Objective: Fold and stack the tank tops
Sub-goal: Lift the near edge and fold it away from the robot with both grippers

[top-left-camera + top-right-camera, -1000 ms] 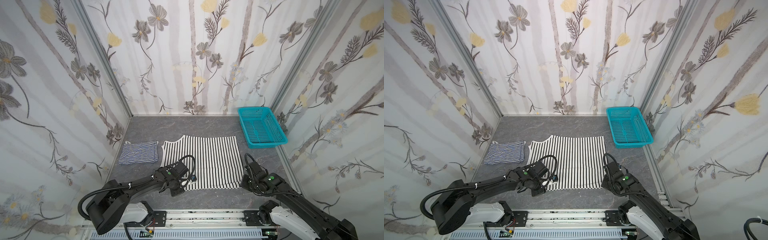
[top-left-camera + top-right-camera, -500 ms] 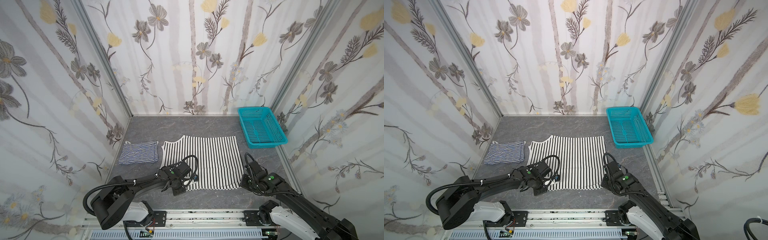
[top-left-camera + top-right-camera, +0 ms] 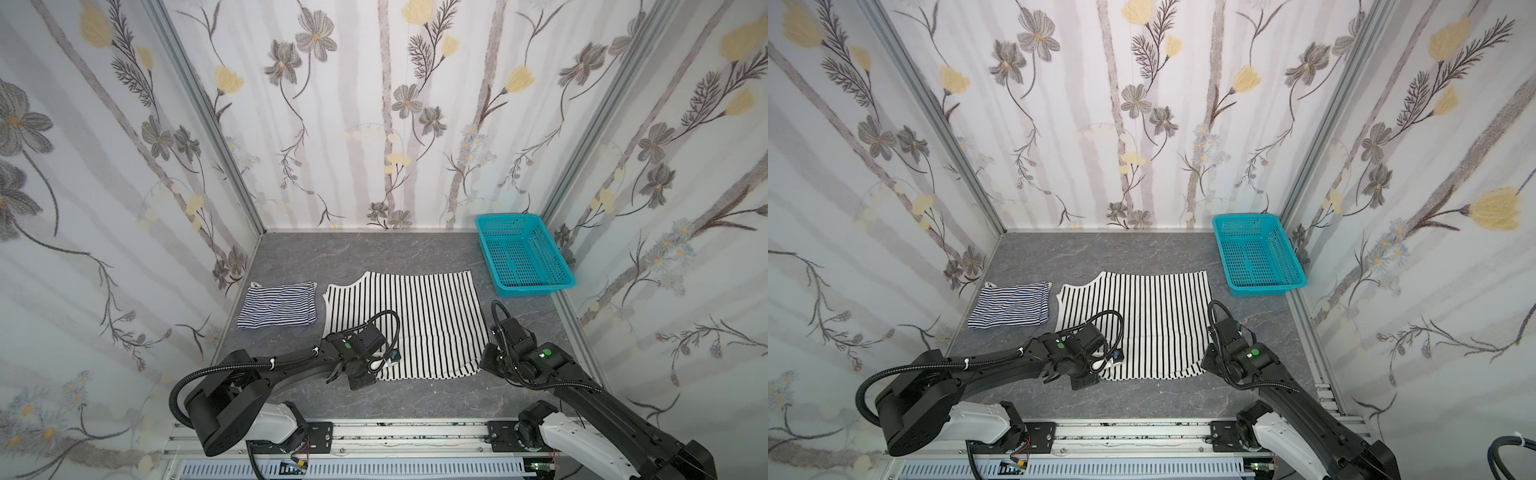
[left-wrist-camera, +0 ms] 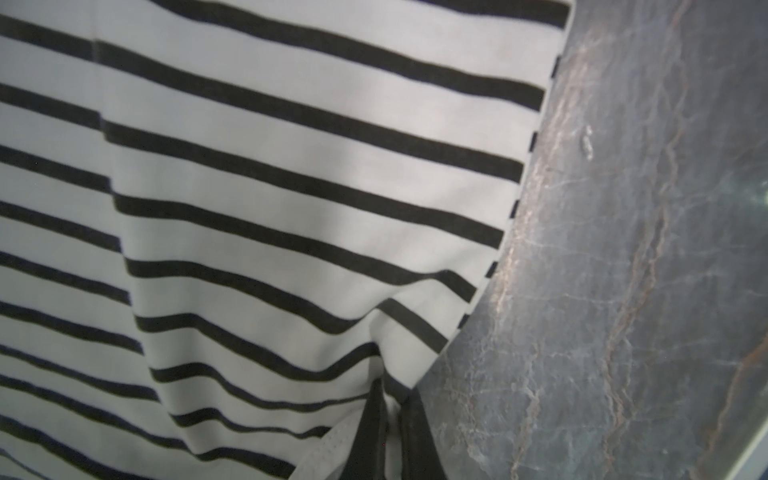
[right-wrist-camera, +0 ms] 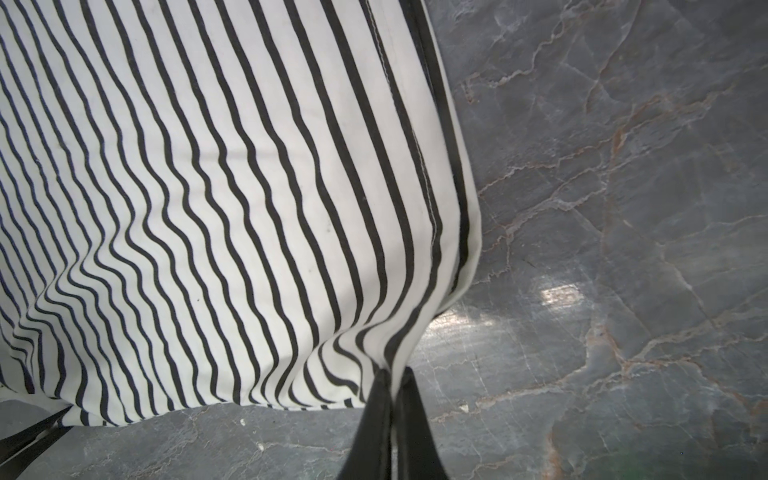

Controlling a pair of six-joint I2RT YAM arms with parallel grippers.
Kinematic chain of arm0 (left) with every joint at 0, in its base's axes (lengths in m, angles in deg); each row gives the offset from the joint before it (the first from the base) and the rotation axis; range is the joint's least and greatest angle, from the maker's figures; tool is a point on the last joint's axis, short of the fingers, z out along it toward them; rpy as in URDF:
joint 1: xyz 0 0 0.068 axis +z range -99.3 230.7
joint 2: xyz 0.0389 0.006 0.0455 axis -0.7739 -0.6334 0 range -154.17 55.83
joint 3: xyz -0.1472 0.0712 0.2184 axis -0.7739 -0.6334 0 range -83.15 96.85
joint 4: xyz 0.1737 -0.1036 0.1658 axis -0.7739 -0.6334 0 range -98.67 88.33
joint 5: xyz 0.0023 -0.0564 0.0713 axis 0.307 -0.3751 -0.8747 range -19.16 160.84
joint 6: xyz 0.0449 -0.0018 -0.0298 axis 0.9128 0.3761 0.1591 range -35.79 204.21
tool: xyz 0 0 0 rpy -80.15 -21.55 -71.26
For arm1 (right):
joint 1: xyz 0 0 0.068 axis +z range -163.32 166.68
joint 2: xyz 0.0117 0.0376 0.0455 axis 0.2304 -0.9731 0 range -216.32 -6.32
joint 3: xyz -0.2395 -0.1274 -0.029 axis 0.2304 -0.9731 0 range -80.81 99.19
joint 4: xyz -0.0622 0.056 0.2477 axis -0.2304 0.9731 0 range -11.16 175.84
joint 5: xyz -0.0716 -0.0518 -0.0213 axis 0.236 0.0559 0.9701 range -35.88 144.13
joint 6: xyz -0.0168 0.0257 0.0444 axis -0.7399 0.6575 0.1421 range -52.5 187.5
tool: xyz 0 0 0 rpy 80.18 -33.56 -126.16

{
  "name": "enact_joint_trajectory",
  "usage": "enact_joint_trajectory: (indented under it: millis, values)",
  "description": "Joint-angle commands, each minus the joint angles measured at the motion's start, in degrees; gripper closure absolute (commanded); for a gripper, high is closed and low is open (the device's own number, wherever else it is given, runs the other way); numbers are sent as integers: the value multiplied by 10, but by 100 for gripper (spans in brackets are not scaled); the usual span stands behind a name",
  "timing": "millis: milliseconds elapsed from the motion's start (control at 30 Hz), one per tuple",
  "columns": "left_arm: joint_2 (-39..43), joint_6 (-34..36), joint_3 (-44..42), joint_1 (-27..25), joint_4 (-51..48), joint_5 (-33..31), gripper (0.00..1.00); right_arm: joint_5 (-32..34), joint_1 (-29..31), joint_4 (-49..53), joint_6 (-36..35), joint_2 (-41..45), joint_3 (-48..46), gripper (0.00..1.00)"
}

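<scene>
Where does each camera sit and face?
Both top views: high at the robot's end, looking down on the grey marbled table; left arm, right arm show.
Left wrist: on the left arm, looking along the left hand shut on the wide-striped black-and-white tank top.
Right wrist: likewise, right hand pinching that top's corner.
All share that top.

The wide-striped top (image 3: pixel 419 307) lay spread on the bench (image 3: pixel 374 253), the folded thin-striped top (image 3: pixel 278 305) just left of it, the basket (image 3: pixel 536 289) near its far right corner.

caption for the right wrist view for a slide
Right gripper shut on a corner of the black-and-white striped tank top over the grey marble tabletop.
</scene>
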Motion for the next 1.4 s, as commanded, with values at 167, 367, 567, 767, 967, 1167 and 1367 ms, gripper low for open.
enact_joint_trajectory:
  millis: [167,367,567,767,967,1167,1367]
  values:
    - [29,37,0,-8,-104,56,100,27,-21,29,-18,14,30,100]
    - [28,53,11,-6,-109,15,100,21,-34,26,-40,-7,59,100]
    - [16,56,46,23,-97,12,100,23,-41,12,-56,-33,74,100]
    - [-1,77,85,64,-95,14,100,24,-63,-6,-86,-65,90,100]
    - [-28,105,126,103,-95,14,99,25,-89,-24,-124,-111,116,100]
    - [-58,112,166,131,-94,34,98,26,-107,-50,-150,-160,143,100]
    - [-99,119,192,146,-89,33,96,26,-122,-81,-169,-216,163,100]
